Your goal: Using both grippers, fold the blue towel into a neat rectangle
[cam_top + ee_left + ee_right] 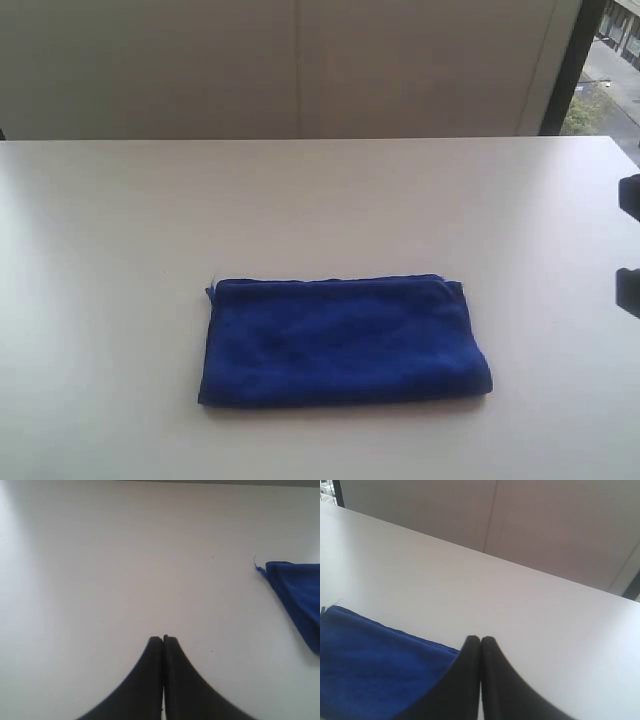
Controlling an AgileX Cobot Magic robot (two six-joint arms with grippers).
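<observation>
Towel (345,340) lay folded on the table (320,200), near middle; I saw left gripper (163,639) and right gripper (480,639), jaws pressed together, empty.

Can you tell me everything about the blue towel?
The towel is deep blue and looks soft and fuzzy, like microfibre. It lies flat on the white table, folded into a fairly neat rectangle with its long side running left to right. Its far edge shows two layers, and the near right corner looks rounded. A thin loose thread sticks out from one corner. Only the table touches it.
</observation>
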